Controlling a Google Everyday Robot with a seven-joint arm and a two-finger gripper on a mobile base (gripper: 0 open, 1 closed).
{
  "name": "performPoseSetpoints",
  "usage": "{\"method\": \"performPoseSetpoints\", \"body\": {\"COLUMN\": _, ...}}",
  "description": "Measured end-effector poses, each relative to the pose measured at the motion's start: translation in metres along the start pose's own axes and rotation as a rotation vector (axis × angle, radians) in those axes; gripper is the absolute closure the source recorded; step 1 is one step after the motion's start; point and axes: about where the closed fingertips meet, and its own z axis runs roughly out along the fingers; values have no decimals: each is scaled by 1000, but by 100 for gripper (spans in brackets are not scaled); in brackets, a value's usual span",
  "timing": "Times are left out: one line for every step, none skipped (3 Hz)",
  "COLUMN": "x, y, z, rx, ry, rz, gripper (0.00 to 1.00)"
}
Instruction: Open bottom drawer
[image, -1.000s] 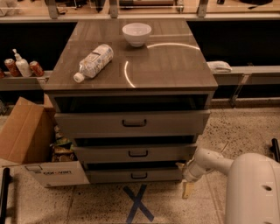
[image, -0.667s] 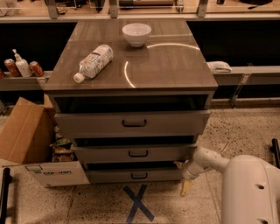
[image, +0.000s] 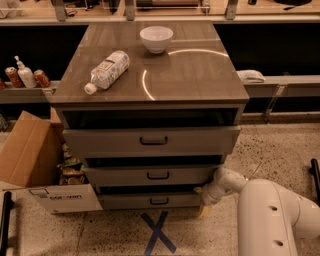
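Note:
The bottom drawer (image: 150, 201) is the slimmest grey-brown front at the foot of the cabinet, with a small dark bar handle (image: 159, 201). It stands slightly out, with a dark gap above it. The middle drawer (image: 155, 175) and the top drawer (image: 150, 141) also stand out, each further than the one below. My white arm reaches in from the lower right. My gripper (image: 202, 192) is at the right end of the bottom drawer, mostly hidden behind the wrist.
On the cabinet top lie a plastic bottle (image: 107, 70) and a white bowl (image: 156, 38). An open cardboard box (image: 37, 167) stands on the floor to the left. A blue tape X (image: 157, 232) marks the floor in front. Shelves run behind on both sides.
The arm has shifted a little to the left, toward the drawer's right end. The drawers look the same as before.

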Motion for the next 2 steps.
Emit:
{"method": "performPoseSetpoints", "body": {"x": -2, "y": 10, "z": 8, "rx": -13, "ry": 6, "rz": -1, "gripper": 49}}
{"method": "performPoseSetpoints", "body": {"x": -3, "y": 15, "z": -19, "rx": 66, "ry": 7, "rz": -12, "gripper": 71}}
